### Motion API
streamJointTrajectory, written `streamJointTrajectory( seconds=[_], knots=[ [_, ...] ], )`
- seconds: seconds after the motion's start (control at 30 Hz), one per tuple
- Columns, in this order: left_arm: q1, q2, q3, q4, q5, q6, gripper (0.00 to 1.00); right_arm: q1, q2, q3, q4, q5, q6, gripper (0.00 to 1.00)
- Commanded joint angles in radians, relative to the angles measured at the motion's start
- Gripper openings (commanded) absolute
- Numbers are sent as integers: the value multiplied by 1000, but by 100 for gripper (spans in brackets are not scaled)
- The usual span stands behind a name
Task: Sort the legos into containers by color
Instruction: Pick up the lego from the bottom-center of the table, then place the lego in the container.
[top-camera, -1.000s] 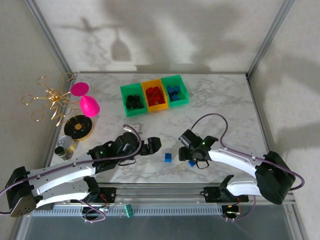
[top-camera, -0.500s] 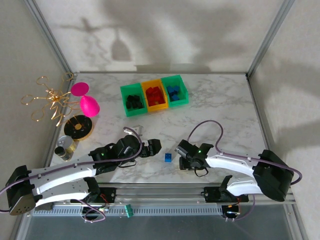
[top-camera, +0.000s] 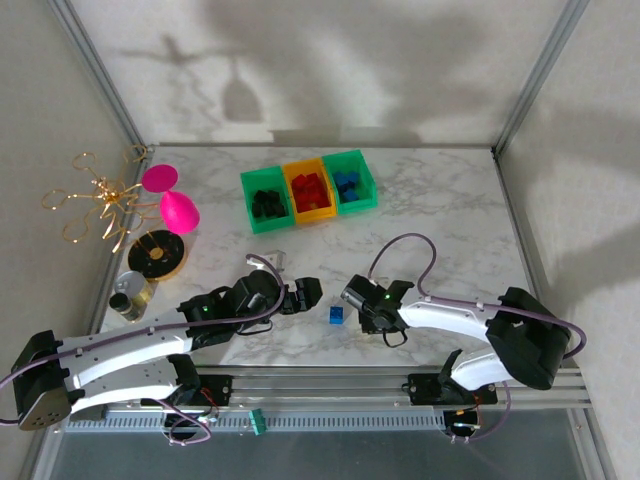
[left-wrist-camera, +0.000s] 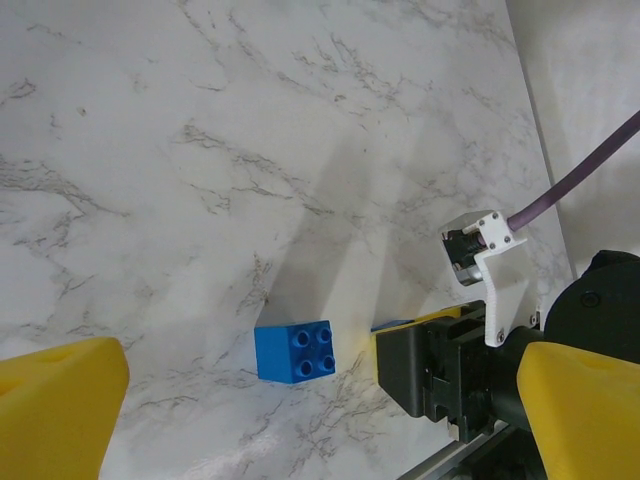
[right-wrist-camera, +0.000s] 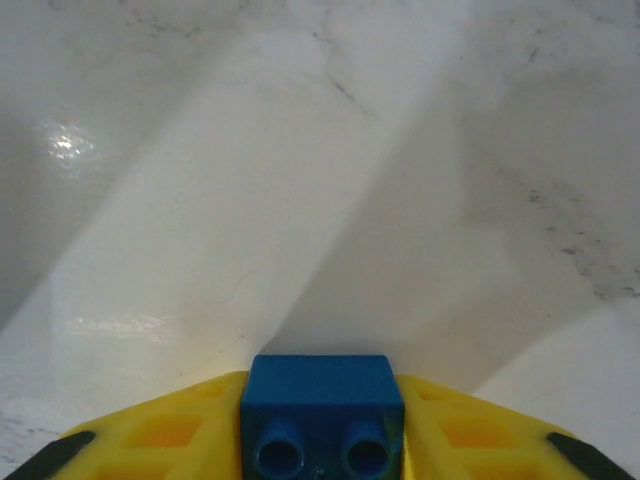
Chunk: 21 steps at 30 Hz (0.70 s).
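The white marble bench (top-camera: 430, 210) holds everything. The left arm (top-camera: 130, 350) and the right arm (top-camera: 460, 318) both lie over its near part and reach in toward the middle.

At the back of the bench sit the containers (top-camera: 308, 190), three little bins joined in a row. The green bin on the left (top-camera: 247, 205) holds black bricks (top-camera: 266, 203). The orange-yellow bin in the middle (top-camera: 290, 190) holds red bricks (top-camera: 309, 190). The green bin on the right (top-camera: 369, 180) holds blue bricks (top-camera: 346, 182).

At the left side stand a pink toy (top-camera: 175, 208) and a round black and gold disc (top-camera: 158, 253).

The left claw (top-camera: 308, 291) hangs well above the bench with its yellow fingers (left-wrist-camera: 60, 400) wide apart and nothing between them.

The right claw (right-wrist-camera: 322, 425) is low on the bench. Its yellow fingers (right-wrist-camera: 160, 440) are squeezed tight on a small blue brick (right-wrist-camera: 322, 400), one finger on each side.

Another loose blue brick (top-camera: 336, 315) lies flat on the bench between the two claws, just beside the right claw and not touching it.
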Motion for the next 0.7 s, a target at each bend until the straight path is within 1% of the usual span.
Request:
streamJointTrajectory(
  seconds=[0.0,0.13,0.27,0.37,0.43,0.53,0.6,0.67],
  knots=[
    [-7,8,11,13,-37,18,100,5,4,52,-8,37,-22,34],
    [3,18,44,-10,-69,46,100,-33,-20,109,-23,61,-68,34],
    [26,23,75,7,-82,61,100,-127,-17,198,-17,86,-147,33],
    [62,42,100,19,-77,78,100,-199,16,275,47,97,-233,34],
    [89,66,130,20,-62,95,100,-263,60,324,108,93,-281,34],
    [122,100,174,22,-60,116,100,-352,143,409,203,47,-344,34],
    [142,122,199,36,-50,127,100,-379,217,502,228,38,-381,34],
    [161,147,221,40,-56,138,100,-391,307,609,235,75,-425,34]
  ],
)
